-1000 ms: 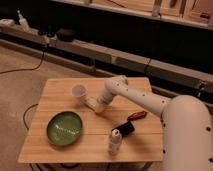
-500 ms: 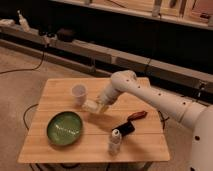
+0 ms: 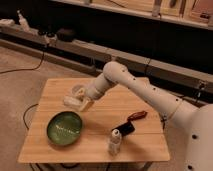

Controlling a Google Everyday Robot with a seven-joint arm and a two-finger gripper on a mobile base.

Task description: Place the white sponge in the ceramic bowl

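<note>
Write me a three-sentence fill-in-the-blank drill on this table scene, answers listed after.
1. The bowl on the wooden table is ____ in colour.
2. The gripper hangs above the table, just beyond the bowl's far ____.
3. The small white bottle stands ____ near the table's front edge.

Answers: green; rim; upright

pincer (image 3: 76,102) above wooden table (image 3: 130,107), beside green bowl (image 3: 65,128)
</note>
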